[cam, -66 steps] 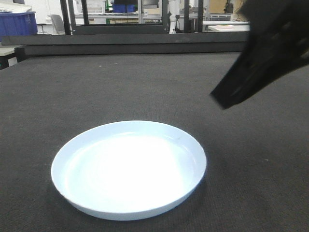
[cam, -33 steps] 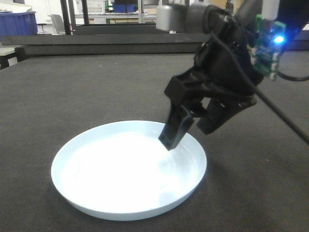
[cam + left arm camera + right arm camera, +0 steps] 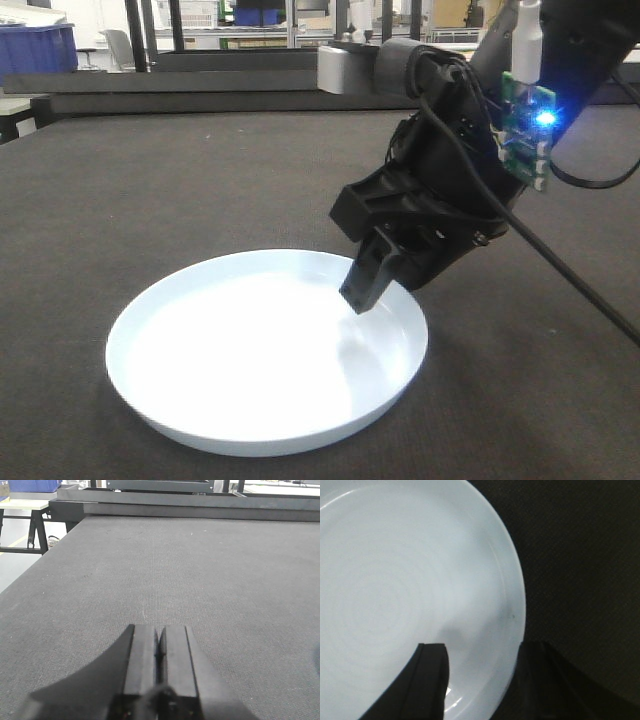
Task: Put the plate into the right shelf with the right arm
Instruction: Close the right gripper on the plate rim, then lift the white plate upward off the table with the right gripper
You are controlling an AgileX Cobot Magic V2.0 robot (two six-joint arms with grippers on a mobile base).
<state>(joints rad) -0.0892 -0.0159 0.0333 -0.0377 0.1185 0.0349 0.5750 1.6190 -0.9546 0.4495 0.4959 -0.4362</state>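
The pale bluish-white plate (image 3: 240, 360) lies flat on the dark mat, front and centre in the front view. My right gripper (image 3: 388, 288) comes down from the upper right and stands open over the plate's far right rim. In the right wrist view the plate (image 3: 405, 580) fills the left side, and the right gripper (image 3: 482, 650) has one finger (image 3: 427, 680) over the plate's inside and the other over the mat outside the rim. Whether a finger touches the plate is unclear. My left gripper (image 3: 159, 631) is shut on nothing, low over bare mat. The right shelf is out of view.
The dark mat-covered table (image 3: 150, 190) ends in a raised black ledge (image 3: 250, 95) at the back. A blue crate (image 3: 35, 48) and racks stand beyond it. The table's left edge (image 3: 30, 575) shows in the left wrist view. A black cable (image 3: 580, 290) trails from the right arm.
The right arm swung in from the upper right and came down to the plate's far right rim, with its fingers apart. The plate has not moved.
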